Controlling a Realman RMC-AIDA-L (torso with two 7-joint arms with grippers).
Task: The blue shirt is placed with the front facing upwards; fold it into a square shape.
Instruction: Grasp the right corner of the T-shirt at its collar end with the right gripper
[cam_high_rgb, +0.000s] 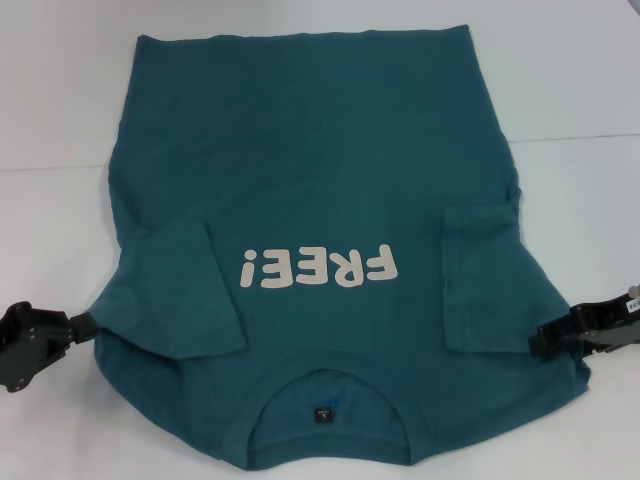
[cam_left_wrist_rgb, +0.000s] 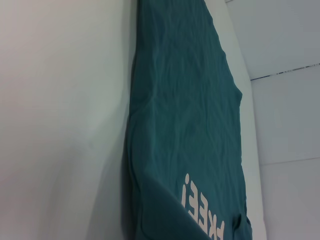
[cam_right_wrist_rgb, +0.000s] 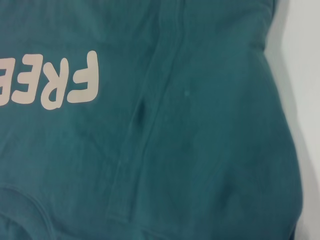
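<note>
The large dark teal-blue short-sleeved cotton T-shirt (cam_high_rgb: 320, 200) lies print-up on the white table (cam_high_rgb: 60, 110), filling the middle of the head view. Its ribbed collar sits at the bottom centre and its hem at the top. The cream "FREE!" lettering (cam_high_rgb: 318, 267) reads upside down just above the collar. Both sleeves are already folded inward onto the chest, one at lower left and one at centre right.

The left gripper (cam_high_rgb: 82, 323) sits at the lower left edge of the frame, touching the shirt's shoulder edge. The right gripper (cam_high_rgb: 540, 340) sits at the lower right, against the opposite shoulder edge. The left claw is closed on the cloth. Whether the right claw is closed on cloth or merely beside it I cannot tell, since its fingertips are hidden at the fabric edge and the right wrist view does not show them.

The step in hand looks like taking both shoulder corners to fold the collar end up toward the hem. To do it well, both claws should pinch the edge and the folded sleeve together, lift evenly, and travel in parallel so the sleeves stay tucked. They should set the collar edge square to the hem.

No containers are in view.
</note>
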